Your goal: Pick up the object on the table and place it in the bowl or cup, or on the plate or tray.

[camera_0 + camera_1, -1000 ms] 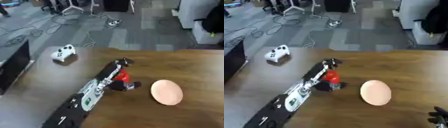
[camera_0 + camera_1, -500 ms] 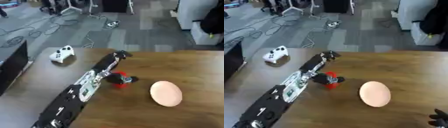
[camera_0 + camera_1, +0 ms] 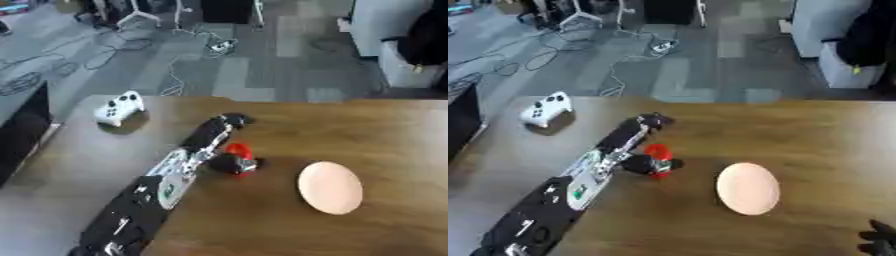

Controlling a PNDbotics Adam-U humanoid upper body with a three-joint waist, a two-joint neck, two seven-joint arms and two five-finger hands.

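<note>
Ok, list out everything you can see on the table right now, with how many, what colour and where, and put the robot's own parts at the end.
Game controller: one, white, far left part of the table.
Red object: one, red, small, middle of the table, right beside the left hand.
Plate: one, pale peach, right of the red object, bare.
Table: one, brown wood.
Left hand: one, black, reaching in from the lower left, its thumb against the red object.
Right hand: one, black, only fingers showing at the lower right corner of the right eye view.
</note>
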